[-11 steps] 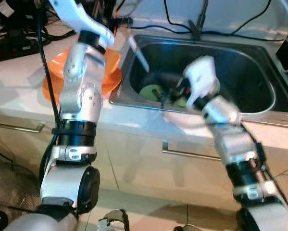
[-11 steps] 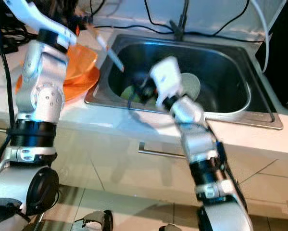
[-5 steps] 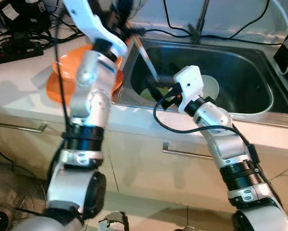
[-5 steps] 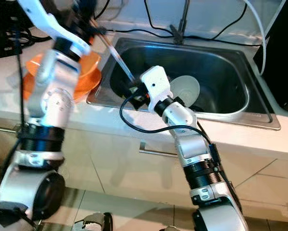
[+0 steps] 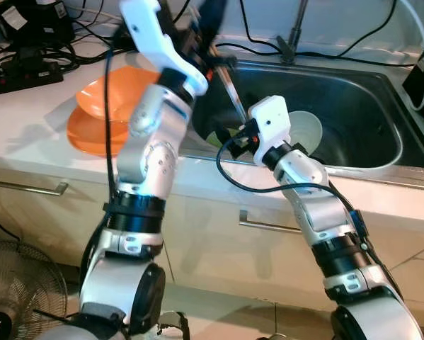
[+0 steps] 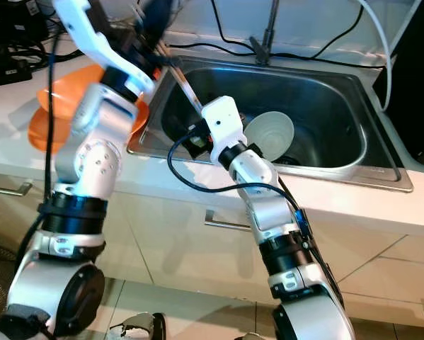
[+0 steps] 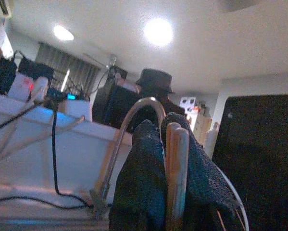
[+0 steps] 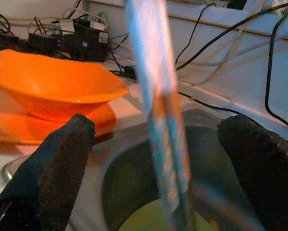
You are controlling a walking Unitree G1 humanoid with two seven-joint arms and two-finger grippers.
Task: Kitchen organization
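Both arms are now sitting further toward the sink's left rim than half a second ago, the left arm having swung in over the near-left corner; the right gripper (image 8: 148,159) is reaching over the front edge of the steel sink (image 5: 381,152) with its two black fingers (image 8: 52,163) spread wide, closing on nothing, the chopsticks (image 8: 158,125) standing between them untouched. The left gripper (image 7: 175,159) is pinching the chopsticks' upper end at about 11 o'clock of the basin, their tips slanting down toward a green plate (image 5: 219,136) on the sink floor; a white bowl (image 5: 307,129) is lying behind the right wrist, and an orange bowl (image 5: 109,92) is resting on an orange plate (image 5: 91,134) at 9 o'clock on the counter (image 5: 27,152).
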